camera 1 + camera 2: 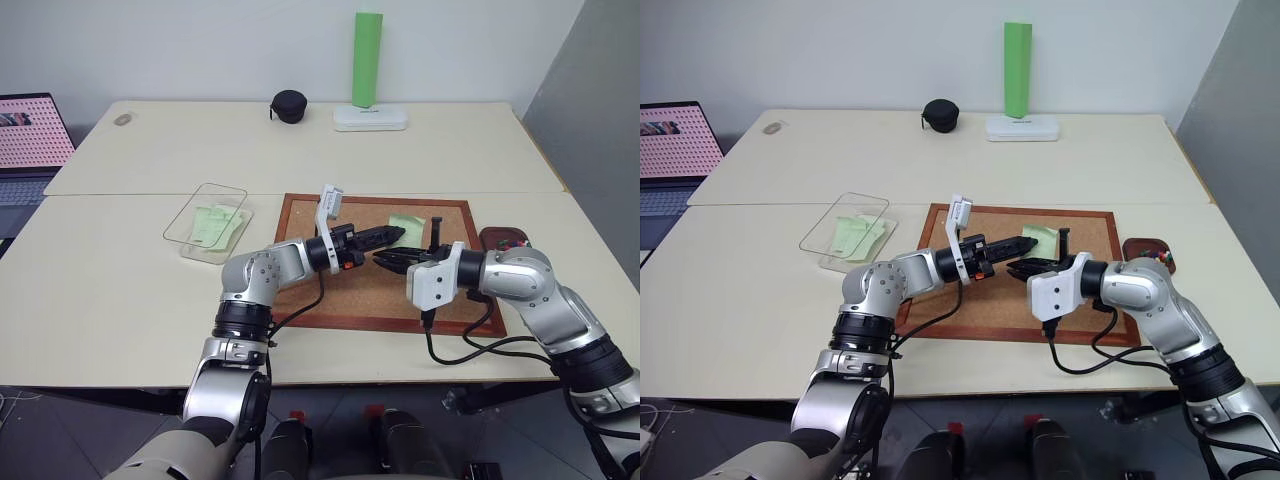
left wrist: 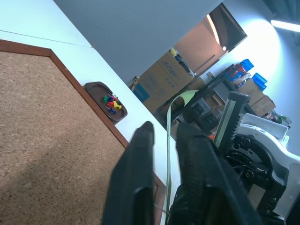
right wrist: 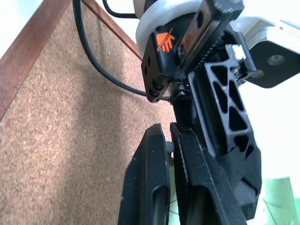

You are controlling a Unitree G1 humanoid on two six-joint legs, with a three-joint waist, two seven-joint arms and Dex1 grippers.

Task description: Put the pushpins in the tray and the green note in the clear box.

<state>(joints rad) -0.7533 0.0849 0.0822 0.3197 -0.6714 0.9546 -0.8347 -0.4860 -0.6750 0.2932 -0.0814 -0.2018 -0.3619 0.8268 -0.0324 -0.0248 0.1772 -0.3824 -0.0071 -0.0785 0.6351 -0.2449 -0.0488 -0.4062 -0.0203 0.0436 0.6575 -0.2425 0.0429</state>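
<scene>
Starting with the largest item, the wood-framed brown corkboard (image 1: 350, 295) lies at the centre of the head views, and both arms work above it. The shallow transparent plastic clear box (image 1: 222, 188) sits to its left, apart from the frame, and already contains pale green paper slips (image 1: 212, 222). The small dark brown rounded tray (image 1: 495, 235) rests just beside the corkboard's upper right corner.

The left gripper (image 1: 398, 235) and the right gripper (image 1: 385, 259) meet tip to tip over the middle of the cork. The left jaws stand narrow, and in the left wrist view a thin green sheet runs edge-on between them, so they appear to be pinching the pale green square paper green note (image 1: 405, 222). The right jaws are pressed together. What they pinch looks to be a pushpin. In the head views the note shows just above the fingertips, right of centre. Whether it is clear of the cork cannot be told.

The tiny coloured-head pushpins (image 2: 111, 103) lie clustered inside the tray.

Judged status: the pin step is not yet complete. Remaining: put the pin in the tray, carry the note across to the box at the left and release it there.
</scene>
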